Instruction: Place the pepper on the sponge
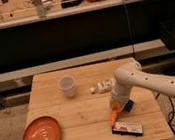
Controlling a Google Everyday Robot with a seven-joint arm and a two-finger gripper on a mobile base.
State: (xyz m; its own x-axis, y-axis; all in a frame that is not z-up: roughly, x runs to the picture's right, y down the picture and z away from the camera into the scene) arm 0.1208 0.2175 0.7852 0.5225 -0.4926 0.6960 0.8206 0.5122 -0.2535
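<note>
The orange plate (pixel 42 136) lies far left of the end effector (pixel 118 101). The pepper (pixel 112 114) is at its lower-left tip; whether clamped or loose, I cannot tell. The sponge (pixel 129 106) sits just right. The pepper is beside the sponge, not on it, so the placing looks unfinished.

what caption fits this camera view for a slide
Arm's gripper low over the table, at the orange pepper beside the blue sponge.

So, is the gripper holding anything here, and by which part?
Seemingly the pepper, by its upper end; the gripper hangs just beside the sponge.
</note>
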